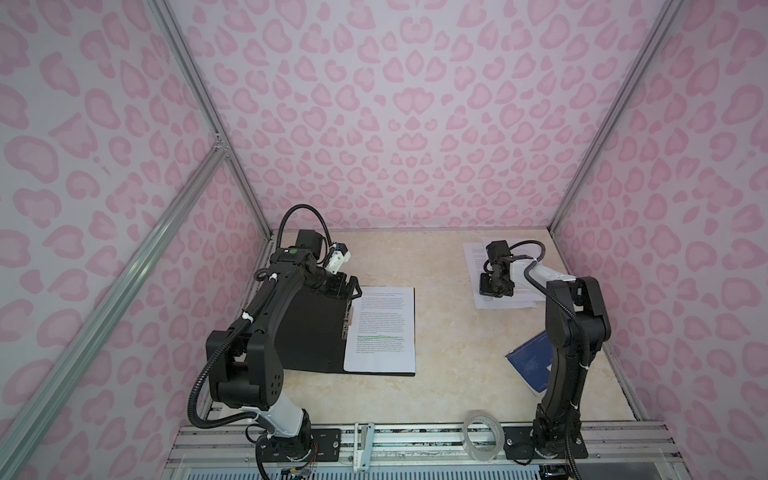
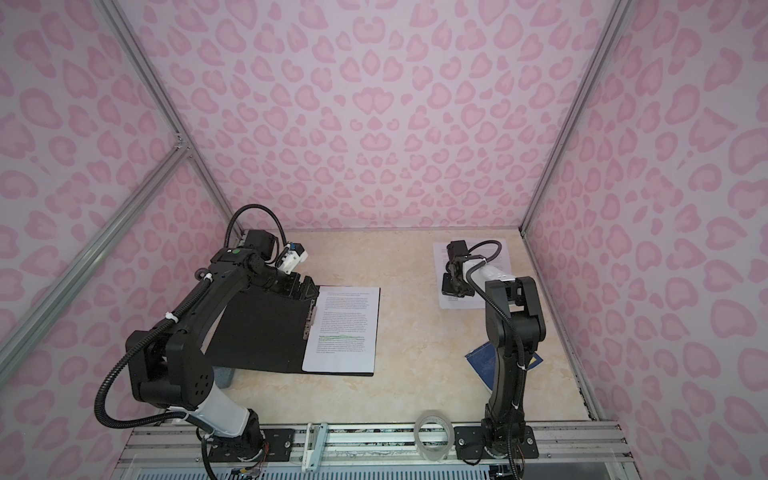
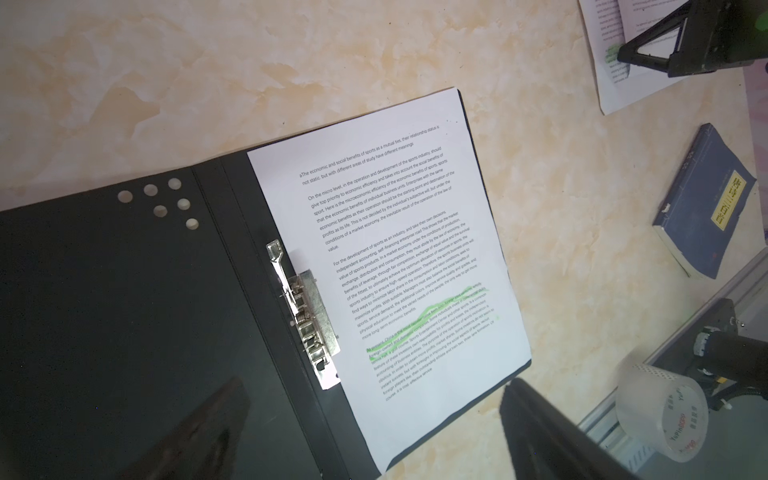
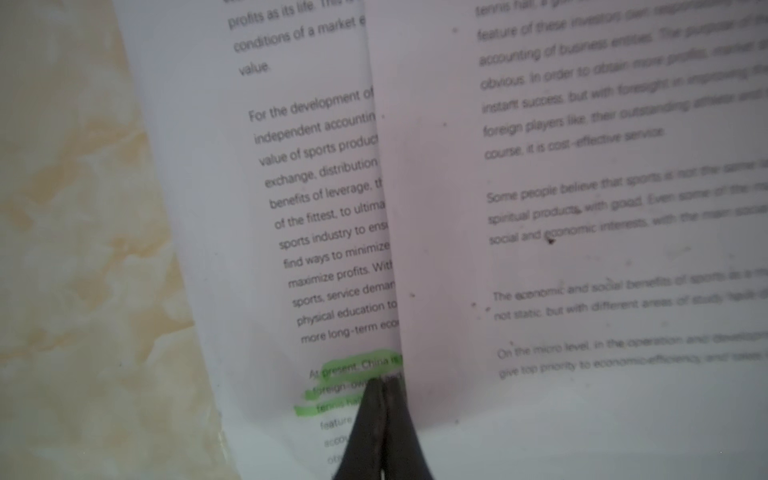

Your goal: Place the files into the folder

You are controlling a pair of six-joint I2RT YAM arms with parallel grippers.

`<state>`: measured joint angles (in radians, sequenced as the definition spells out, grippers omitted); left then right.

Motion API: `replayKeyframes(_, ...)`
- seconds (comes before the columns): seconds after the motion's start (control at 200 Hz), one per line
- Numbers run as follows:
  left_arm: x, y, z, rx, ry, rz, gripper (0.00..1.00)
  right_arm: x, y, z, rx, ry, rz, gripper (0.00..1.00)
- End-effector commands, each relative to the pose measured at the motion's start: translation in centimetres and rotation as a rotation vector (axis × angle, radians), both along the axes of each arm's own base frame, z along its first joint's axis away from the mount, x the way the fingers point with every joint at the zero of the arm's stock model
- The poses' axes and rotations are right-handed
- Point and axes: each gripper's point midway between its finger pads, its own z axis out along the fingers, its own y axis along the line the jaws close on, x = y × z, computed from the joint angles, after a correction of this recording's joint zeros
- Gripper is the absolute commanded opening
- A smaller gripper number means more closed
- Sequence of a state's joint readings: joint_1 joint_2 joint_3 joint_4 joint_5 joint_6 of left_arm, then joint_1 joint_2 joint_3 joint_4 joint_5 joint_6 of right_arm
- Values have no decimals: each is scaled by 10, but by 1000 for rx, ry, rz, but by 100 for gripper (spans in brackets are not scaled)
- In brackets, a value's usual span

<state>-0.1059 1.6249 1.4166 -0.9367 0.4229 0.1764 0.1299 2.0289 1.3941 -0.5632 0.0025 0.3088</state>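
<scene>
Folder [image 1: 316, 332] lies open on the tabletop [image 1: 436, 332], left of centre in both top views, black inside facing up. The metal spine clip [image 3: 307, 316] runs down its middle.

Filed sheet [image 1: 380, 328] lies flat on the folder's right half, its left edge against the clip. It carries dense black text with a green-marked line low on the page.

Left arm [image 1: 266, 316] reaches over the folder's left half. The left jaws hang above the folder's upper edge, close to the spine. They are spread wide with nothing between them.

Right arm [image 1: 573, 332] stretches to the upper right of the tabletop, where two more printed pages overlap. Upper sheet [image 4: 582, 249] partly covers the lower sheet [image 4: 291, 208], which shows a green-marked patch.

The right jaws are pressed tip to tip on the upper sheet's edge. In the right wrist view that edge runs into the seam between them, and the page lies flat there.

Dark blue booklet [image 1: 530, 361] sits at lower right, partly behind the right arm and well apart from the folder. A clear tape roll [image 1: 482, 434] stands on the front rail.
</scene>
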Motion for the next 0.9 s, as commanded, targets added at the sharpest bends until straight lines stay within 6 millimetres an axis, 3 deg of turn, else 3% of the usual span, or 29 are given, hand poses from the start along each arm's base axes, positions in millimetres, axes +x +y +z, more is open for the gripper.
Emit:
replayKeyframes(0.0,3,-3,5,-19,-12,-8,98,-17,5,-6,35,65,21,3)
replayKeyframes(0.24,6,-5,7,-24,-14,-10,98,-29,32,4,148,65,73,3)
replayKeyframes(0.375,8,-6,8,-29,-11,-12,98,-41,73,18,278,71,177,10)
replayKeyframes(0.44,10,-8,8,-33,-9,-14,98,-44,84,27,287,68,206,17)
replayKeyframes(0.675,11,-16,9,-34,-8,-30,98,-24,67,55,264,-26,150,28)
replayKeyframes(0.735,10,-18,9,-34,-7,-33,98,-22,69,54,263,-22,166,32)
replayKeyframes(0.79,8,-20,8,-34,-7,-37,98,-22,71,48,260,0,182,42)
replayKeyframes(0.895,7,-20,6,-25,-6,-38,98,-25,74,36,219,31,207,47)
